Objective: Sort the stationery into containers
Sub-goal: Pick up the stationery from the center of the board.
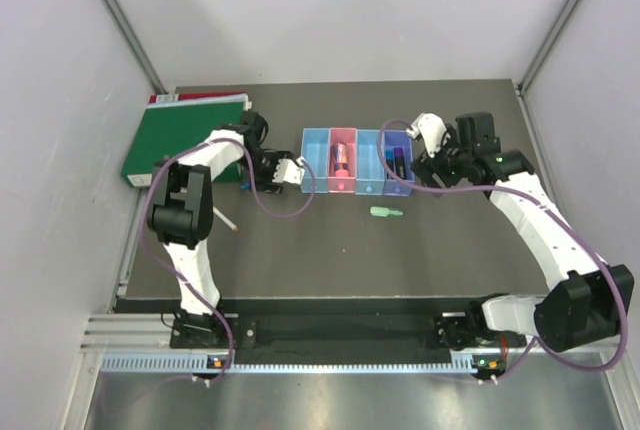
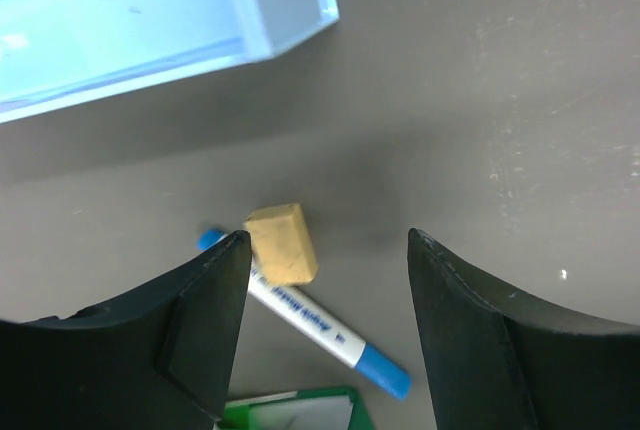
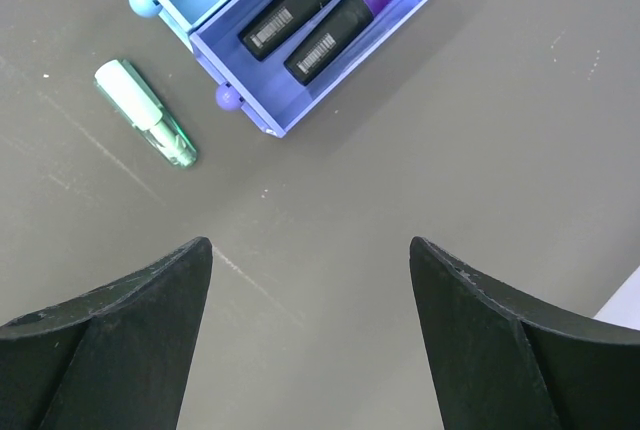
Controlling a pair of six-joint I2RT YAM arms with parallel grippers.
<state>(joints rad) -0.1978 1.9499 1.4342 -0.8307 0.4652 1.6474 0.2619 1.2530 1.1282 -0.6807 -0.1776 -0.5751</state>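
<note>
Left wrist view, left gripper (image 2: 328, 235) spread over eraser (image 2: 282, 242); right gripper (image 3: 310, 241) spread near purple bin (image 3: 385, 35)

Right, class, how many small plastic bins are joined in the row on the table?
4. From left to right in the top view: a light blue bin, a pink bin, a second light blue bin, and a purple-blue bin. None appears hidden.

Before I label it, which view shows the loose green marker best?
Right wrist: the green marker lies large and unobstructed. Top view shows it only small; left wrist misses it.
</note>
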